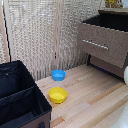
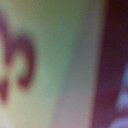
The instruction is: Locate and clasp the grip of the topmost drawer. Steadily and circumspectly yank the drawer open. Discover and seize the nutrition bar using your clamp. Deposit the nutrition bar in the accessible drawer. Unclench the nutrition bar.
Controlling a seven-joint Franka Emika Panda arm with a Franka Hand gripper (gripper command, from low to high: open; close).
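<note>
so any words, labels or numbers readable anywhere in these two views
None can be read.
Wrist view: dark red curved marks on a pale yellow-green surface, possibly print seen very close, too blurred to read.
Exterior view: the topmost drawer, blue bowl, yellow bowl and black fabric box show no lettering.

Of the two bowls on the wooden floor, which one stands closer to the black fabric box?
The yellow bowl. It sits right beside the black box, nearly touching its corner, while the blue bowl stands farther back, toward the screen.
</note>
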